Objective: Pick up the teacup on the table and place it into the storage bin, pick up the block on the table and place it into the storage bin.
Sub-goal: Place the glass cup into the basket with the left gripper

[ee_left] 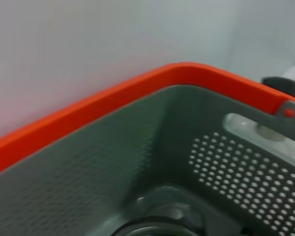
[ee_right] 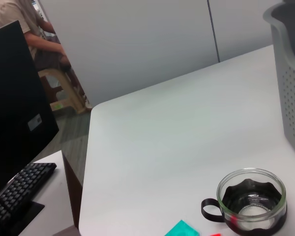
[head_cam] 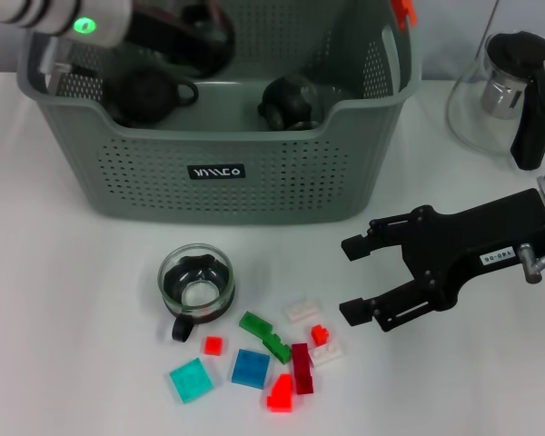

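An office or lab room around me, my white table (ee_right: 187,128) stood by plain grey partition walls (ee_right: 137,44), a black monitor (ee_right: 17,98) and keyboard (ee_right: 14,196) sat on a neighbouring desk, a person (ee_right: 24,29) was seated on a stool (ee_right: 64,88) beyond.

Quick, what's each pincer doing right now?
Left pincer: over the storage bin; cannot be told.
Right pincer: open, empty, beside the blocks.
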You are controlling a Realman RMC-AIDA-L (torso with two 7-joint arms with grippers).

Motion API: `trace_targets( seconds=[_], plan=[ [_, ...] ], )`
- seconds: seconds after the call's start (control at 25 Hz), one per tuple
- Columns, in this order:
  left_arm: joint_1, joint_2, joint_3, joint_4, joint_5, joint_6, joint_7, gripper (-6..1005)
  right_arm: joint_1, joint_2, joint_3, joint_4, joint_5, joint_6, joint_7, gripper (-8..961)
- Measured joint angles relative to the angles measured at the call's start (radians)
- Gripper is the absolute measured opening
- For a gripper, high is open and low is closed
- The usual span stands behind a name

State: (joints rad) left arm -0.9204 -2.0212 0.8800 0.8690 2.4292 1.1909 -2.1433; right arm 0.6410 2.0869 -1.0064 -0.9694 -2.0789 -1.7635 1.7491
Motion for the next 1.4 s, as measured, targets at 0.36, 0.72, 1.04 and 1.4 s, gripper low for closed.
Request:
trace_targets(
  seconds=[0.36, 0.72, 1.04, 1.4],
  plan=[
    [-0.015, -0.036, 0.089, -0.023, 0.002, -0.046, 0.0, 48, 0.0, 0.003, 0.0, 0.0, -0.028, -0.001, -0.006, 940],
    [-0.02, -0.045, 0.114, -0.029, 0.002, -0.073, -0.001, 50, -0.007, 0.004, 0.0, 0.004, -0.033, 0.0, -0.007, 940],
    [-0.022, -0.048, 0.145, -0.063, 0.003, -0.135, -0.001, 53, -0.007, 0.005, 0.0, 0.006, -0.033, 0.001, -0.006, 941],
    [-0.024, -0.048, 0.181, -0.103, 0.004, -0.213, -0.001, 56, -0.008, 0.008, 0.0, 0.008, -0.033, 0.002, -0.007, 942]
  ],
)
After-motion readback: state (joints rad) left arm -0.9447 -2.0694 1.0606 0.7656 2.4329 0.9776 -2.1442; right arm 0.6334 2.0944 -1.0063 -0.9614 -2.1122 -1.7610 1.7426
